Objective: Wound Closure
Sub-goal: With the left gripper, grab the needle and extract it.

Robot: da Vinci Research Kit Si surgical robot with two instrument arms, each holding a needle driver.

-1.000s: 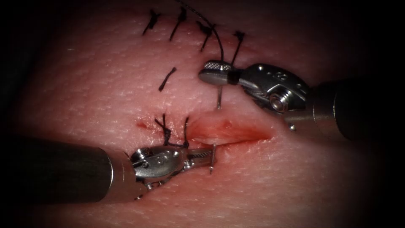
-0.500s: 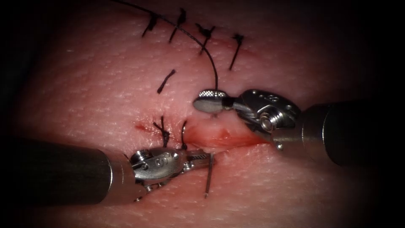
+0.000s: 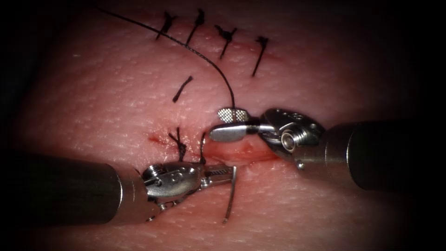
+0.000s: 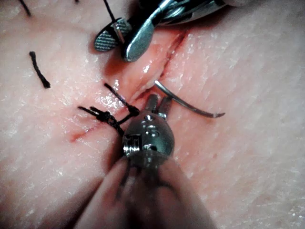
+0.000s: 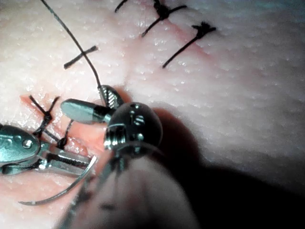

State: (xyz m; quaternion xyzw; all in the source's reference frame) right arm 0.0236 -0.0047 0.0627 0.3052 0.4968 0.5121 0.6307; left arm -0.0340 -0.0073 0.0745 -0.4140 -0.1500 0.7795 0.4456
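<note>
My left tool [image 3: 231, 172] lies low on the left, slightly open beside the curved needle [image 3: 229, 195] near its middle. The needle rises out of the near lip of the cut [image 3: 248, 151], just right of two knotted stitches [image 3: 181, 146]. Its point hangs free over the near tissue, and its tail end lies at my right tool's open jaws. In the left wrist view the needle [image 4: 190, 102] arcs away from my left tool [image 4: 159, 100]. My right tool [image 3: 225, 123] rests over the far lip, open and holding nothing. Black thread [image 3: 200, 53] curves down from the upper left to it.
A row of finished stitches [image 3: 227, 37] crosses the tissue at the back. A short loose piece of thread [image 3: 182, 89] lies between that row and the cut. Red fluid wets the open cut. In the right wrist view the needle passes the left tool's tips.
My right tool came down to the far lip with the needle's tail, then opened and let it go. My right tool pushed the needle further out of the near lip. The thread swung left.
</note>
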